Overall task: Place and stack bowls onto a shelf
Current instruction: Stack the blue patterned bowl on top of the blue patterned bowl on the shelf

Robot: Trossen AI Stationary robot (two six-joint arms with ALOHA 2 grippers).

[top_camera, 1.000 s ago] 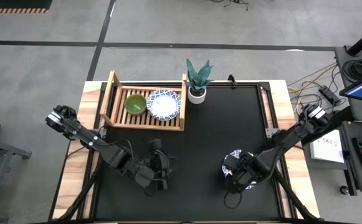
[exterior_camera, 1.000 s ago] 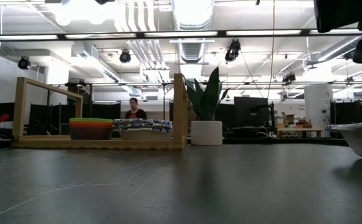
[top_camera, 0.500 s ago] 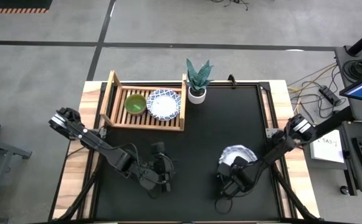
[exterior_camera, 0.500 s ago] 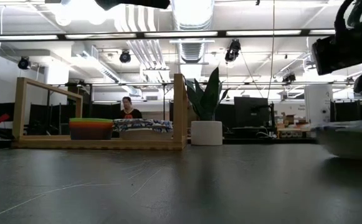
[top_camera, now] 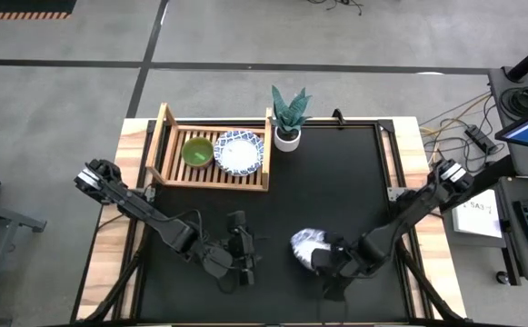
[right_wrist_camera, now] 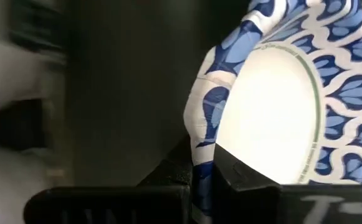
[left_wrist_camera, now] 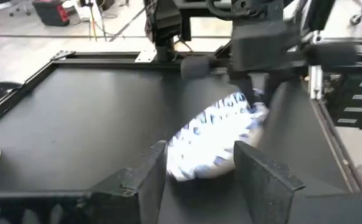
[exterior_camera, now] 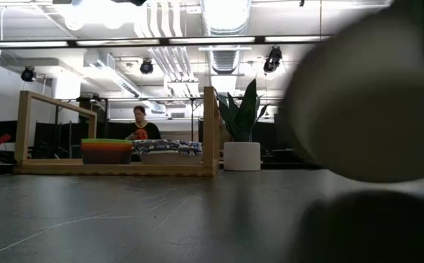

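Note:
A white bowl with a blue patterned rim (top_camera: 307,247) hangs near the table's front middle, with my right gripper (top_camera: 325,259) shut on it. In the low view its pale underside (exterior_camera: 372,102) fills the right. My left gripper (top_camera: 244,250) stands open just left of it, its fingers (left_wrist_camera: 159,168) level and pointing at the bowl (left_wrist_camera: 221,137) without touching it. On the wooden shelf (top_camera: 174,173) at the far left sit a green bowl (top_camera: 197,152), atop a stack of coloured bowls (exterior_camera: 106,150), and a patterned bowl (top_camera: 238,153). My right gripper pinches the bowl's patterned rim (right_wrist_camera: 200,163), one finger on the white inside and one (right_wrist_camera: 168,177) against the outer wall. The fingers reach in from the table's right. The bowl is tipped up on edge, underside toward the near edge, clear of the mat.
A white pot with a green plant (top_camera: 288,116) stands beside the shelf's right end. The black mat (top_camera: 336,182) covers the table between the shelf and the grippers. A person (exterior_camera: 139,126) shows in the room behind the shelf.
My right gripper has shut on the patterned bowl's rim, lifted it off the mat and carried it toward the table's left and near edge, tipping it up on edge. My left gripper has shifted slightly toward the right.

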